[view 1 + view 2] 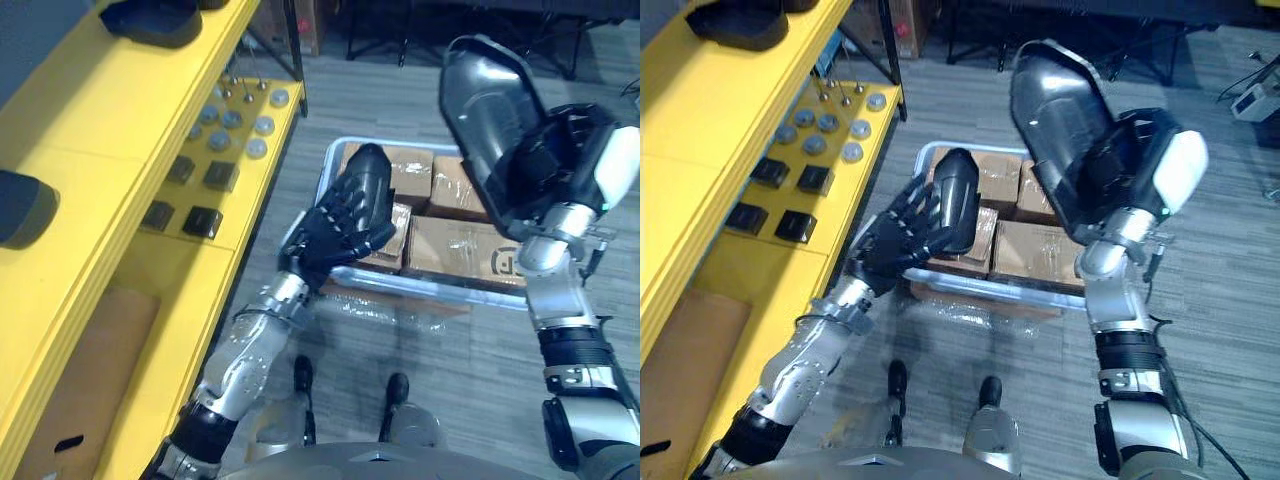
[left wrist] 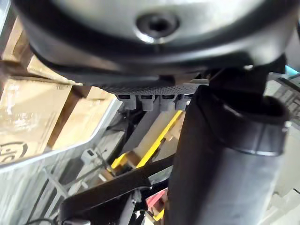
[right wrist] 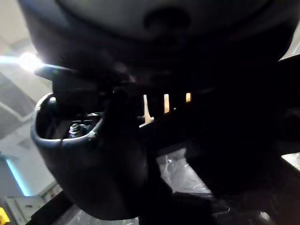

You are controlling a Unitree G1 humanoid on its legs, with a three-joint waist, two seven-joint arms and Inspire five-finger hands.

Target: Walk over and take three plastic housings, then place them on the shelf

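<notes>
Currently, entry one: the fingers of my left hand [image 1: 332, 240] are spread open beside a small rounded black plastic housing [image 1: 368, 182], not yet closed on it.

Entry two: my right hand [image 1: 570, 160], raised higher and well apart from the left, has its fingers closed round the lower end of a large glossy dark-grey plastic housing [image 1: 488, 100]. That piece points up and away from me, and my white thumb cover [image 1: 620, 165] sits at the outer side.

Entry three: below both hands is a pale plastic tub [image 1: 400, 285] packed with brown cardboard boxes [image 1: 455, 245] side by side. It stands on a grey plank floor [image 1: 380, 95].

Entry four: on my left is a yellow shelf unit [image 1: 100, 130].
- Upper level: a black housing [image 1: 150, 22] at the far end and another dark housing [image 1: 20, 210] nearer, at the view's edge.
- Lower level: a cluster of round silver discs [image 1: 230, 120], and nearer to me several small black square blocks [image 1: 203, 220].
</notes>
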